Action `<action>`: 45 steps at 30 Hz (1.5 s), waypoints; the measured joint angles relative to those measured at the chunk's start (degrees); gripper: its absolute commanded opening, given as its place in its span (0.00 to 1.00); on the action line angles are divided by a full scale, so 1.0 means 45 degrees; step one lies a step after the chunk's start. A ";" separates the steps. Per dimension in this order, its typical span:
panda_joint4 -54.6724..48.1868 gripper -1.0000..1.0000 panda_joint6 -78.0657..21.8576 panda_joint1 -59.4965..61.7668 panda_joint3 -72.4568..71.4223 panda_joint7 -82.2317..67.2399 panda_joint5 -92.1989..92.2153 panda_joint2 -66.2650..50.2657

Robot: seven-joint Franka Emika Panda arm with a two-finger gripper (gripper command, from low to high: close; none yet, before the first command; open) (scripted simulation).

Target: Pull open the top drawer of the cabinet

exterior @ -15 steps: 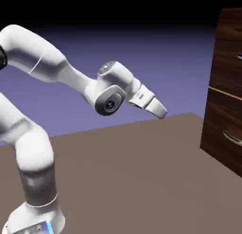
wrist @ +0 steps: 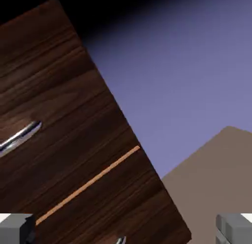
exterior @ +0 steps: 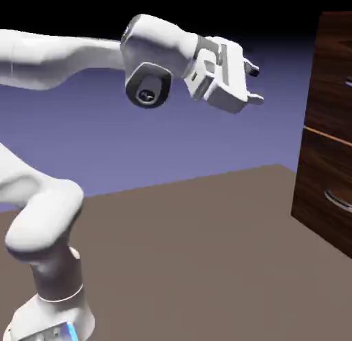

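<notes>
The cabinet (exterior: pixel 328 133) is dark brown wood and stands at the exterior view's right edge. Its top drawer (exterior: pixel 334 71) is the highest panel, above a thin orange seam (exterior: pixel 326 134). My gripper (exterior: pixel 254 84) hangs high in the air to the left of that drawer, well apart from it, pointing toward it. Its fingers (exterior: pixel 255 71) stand open with nothing between them. In the hand view the cabinet (wrist: pixel 98 154) appears tilted. The top drawer (wrist: pixel 54 85) shows its silver bar handle (wrist: pixel 19 136) at the left edge. The open gripper (wrist: pixel 126 230) shows only grey fingertips (wrist: pixel 16 228) at the bottom corners.
The second drawer front (exterior: pixel 323 195) below the seam carries a curved silver handle (exterior: pixel 337 199). The brown table (exterior: pixel 192 257) stretches from my base (exterior: pixel 48 312) to the cabinet's foot. A blue-violet backdrop lies behind.
The arm has swung upward. The hand has risen from about mid-height to the level of the top drawer and turned to face the cabinet. The fingers remain open.
</notes>
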State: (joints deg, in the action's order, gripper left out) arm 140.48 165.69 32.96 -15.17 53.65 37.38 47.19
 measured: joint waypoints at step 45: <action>-1.2662 0.50 -0.5135 2.0765 -0.9359 0.6908 2.3069 0.8966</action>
State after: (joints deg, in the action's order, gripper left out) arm 83.50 142.58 126.41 -57.28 84.74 141.19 87.54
